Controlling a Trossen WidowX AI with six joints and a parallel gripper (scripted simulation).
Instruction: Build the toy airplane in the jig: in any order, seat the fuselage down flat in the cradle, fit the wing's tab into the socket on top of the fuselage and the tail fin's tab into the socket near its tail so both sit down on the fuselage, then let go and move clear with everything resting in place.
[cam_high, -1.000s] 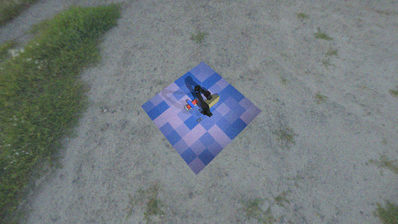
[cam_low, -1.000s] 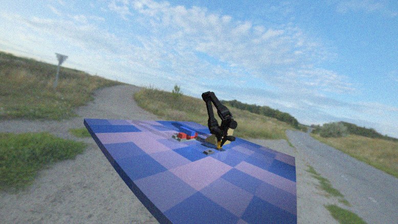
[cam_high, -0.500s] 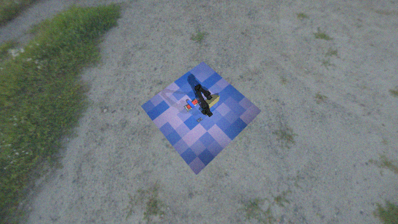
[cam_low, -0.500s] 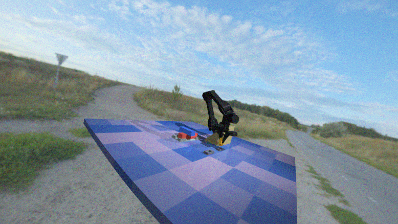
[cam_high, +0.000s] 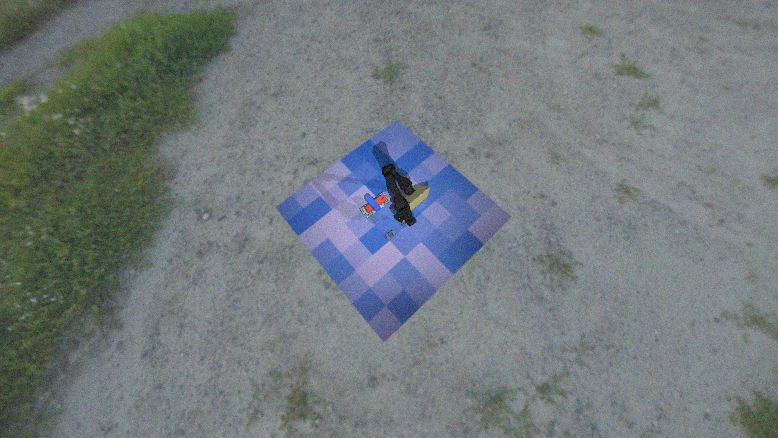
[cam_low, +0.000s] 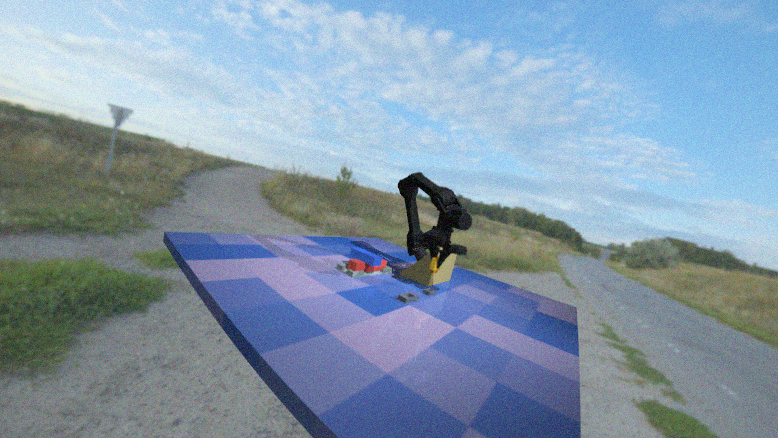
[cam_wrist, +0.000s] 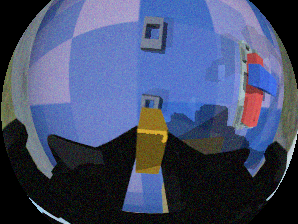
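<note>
My gripper (cam_low: 435, 253) (cam_wrist: 149, 131) is shut on the yellow tail fin (cam_low: 433, 264) (cam_wrist: 151, 120), which it holds upright above a small grey holder (cam_low: 429, 291) (cam_wrist: 159, 102). The red fuselage (cam_high: 369, 208) (cam_low: 356, 264) (cam_wrist: 251, 111) lies in the pale grey cradle (cam_low: 361, 273) (cam_wrist: 240, 114), to the right in the wrist view. The blue wing (cam_high: 372, 201) (cam_low: 368, 256) (cam_wrist: 261, 79) lies across the top of the fuselage. The tail socket is too small to make out, and so is whether the wing's tab is fully down.
A second grey holder (cam_high: 390, 234) (cam_low: 407, 297) (cam_wrist: 160, 47) with an empty opening lies on the blue and pink checkered table (cam_high: 381, 261) (cam_low: 391, 331). A beige wedge-shaped block (cam_high: 419, 196) (cam_low: 444, 270) stands beside the arm, close to the held fin in the exterior view.
</note>
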